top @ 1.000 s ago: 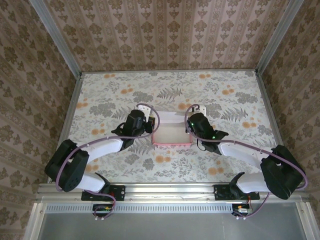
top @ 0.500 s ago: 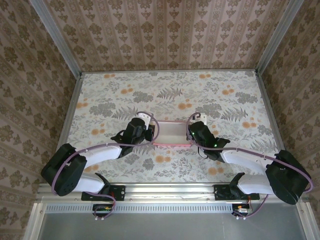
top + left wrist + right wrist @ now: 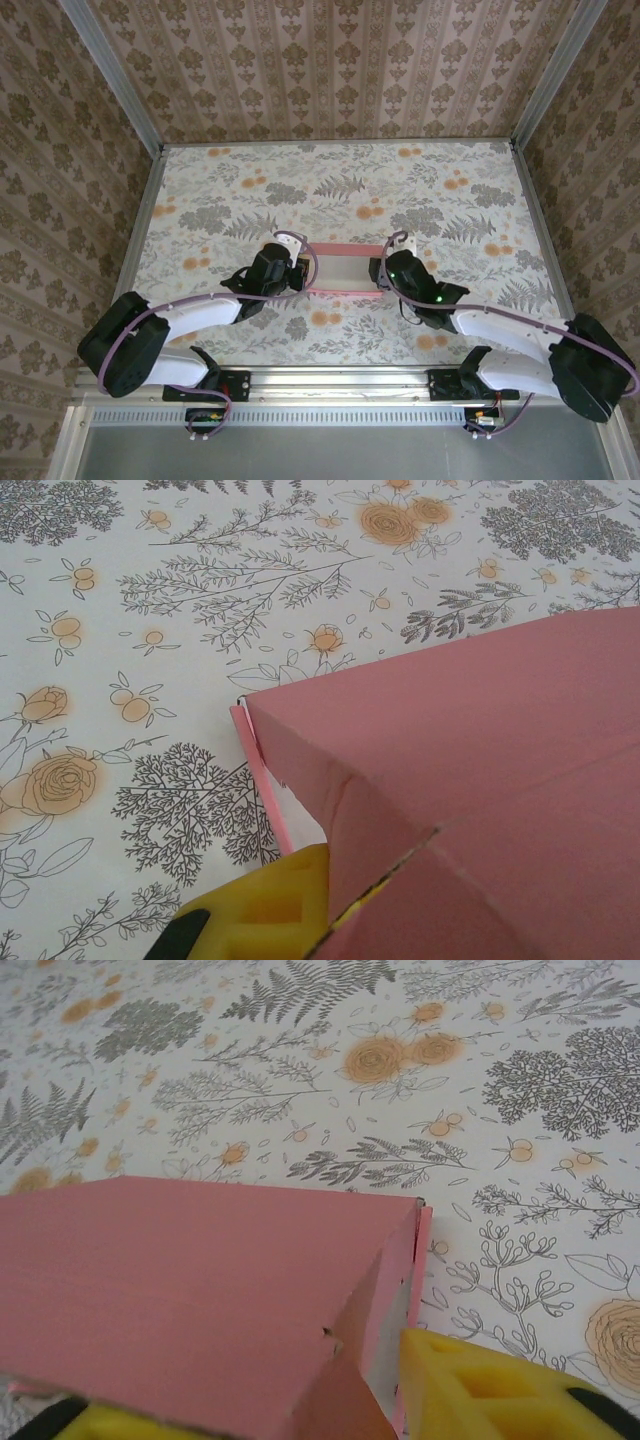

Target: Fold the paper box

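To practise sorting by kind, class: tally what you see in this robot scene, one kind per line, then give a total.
Paper box: 1
Robot arms: 2, the left arm and the right arm
Table: 1
Total: 4

Light: we find it bright, even.
Shade: thin pink cardboard box (image 3: 200,1270) end face darker.
Focus: near edges soft.
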